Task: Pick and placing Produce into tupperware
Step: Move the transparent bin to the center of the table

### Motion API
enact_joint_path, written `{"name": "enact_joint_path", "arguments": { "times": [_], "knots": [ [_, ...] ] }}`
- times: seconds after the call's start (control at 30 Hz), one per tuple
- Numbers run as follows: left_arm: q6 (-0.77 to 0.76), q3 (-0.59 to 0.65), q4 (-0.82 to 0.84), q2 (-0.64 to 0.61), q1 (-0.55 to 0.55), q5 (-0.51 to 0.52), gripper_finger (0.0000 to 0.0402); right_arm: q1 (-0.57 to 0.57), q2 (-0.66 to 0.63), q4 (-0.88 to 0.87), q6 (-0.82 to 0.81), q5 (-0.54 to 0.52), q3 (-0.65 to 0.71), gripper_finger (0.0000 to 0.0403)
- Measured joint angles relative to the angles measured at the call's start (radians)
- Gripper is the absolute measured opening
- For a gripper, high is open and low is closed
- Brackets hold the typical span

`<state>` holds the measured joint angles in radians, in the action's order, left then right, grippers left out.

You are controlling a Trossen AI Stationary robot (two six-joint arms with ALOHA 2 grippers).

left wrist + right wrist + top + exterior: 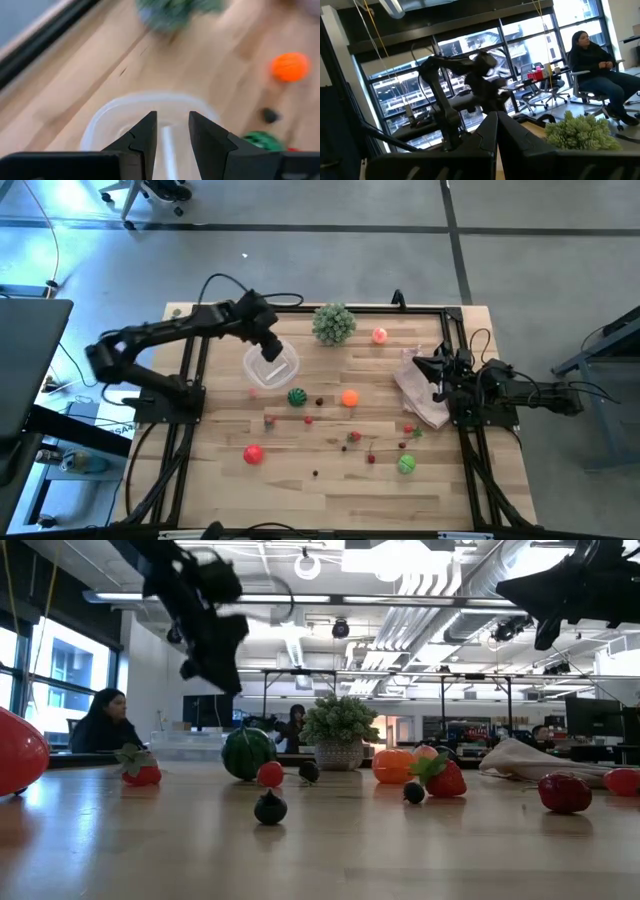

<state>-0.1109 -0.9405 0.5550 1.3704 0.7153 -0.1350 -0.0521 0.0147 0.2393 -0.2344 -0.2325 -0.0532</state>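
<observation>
Tupperware [272,366] sits near the table's [460,480] far edge, left gripper [270,348] hovering above, fingers slightly parted, empty; right gripper [437,367] closed.

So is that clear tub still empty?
Looks empty: the tub shows only bare plastic from the left wrist, though the left hand hides part of it. No lid is on it.

The surface [330,480] is pale planked wood, matt, with visible grain; the tupperware [283,370] is clear, smooth plastic; the red ball [18,752] of the Produce looks glossy; the bag [420,398] is crinkled, matt and cloth-like
</observation>
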Motion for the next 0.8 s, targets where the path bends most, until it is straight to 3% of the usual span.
{"name": "enact_joint_path", "arguments": {
  "times": [0.13,0.33,0.8],
  "knots": [
    [0.008,0.000,0.011,0.116,0.006,-0.008,0.0101,0.000,0.000,-0.021,0.000,0.000,0.000,0.0000],
    [0.025,0.000,-0.013,0.244,-0.074,-0.009,0.0101,0.000,0.000,-0.026,-0.011,0.000,0.000,0.0000],
    [-0.002,0.000,-0.043,0.318,-0.249,-0.003,0.0101,0.000,0.000,-0.079,-0.030,-0.001,0.000,0.0000]
  ]
}}
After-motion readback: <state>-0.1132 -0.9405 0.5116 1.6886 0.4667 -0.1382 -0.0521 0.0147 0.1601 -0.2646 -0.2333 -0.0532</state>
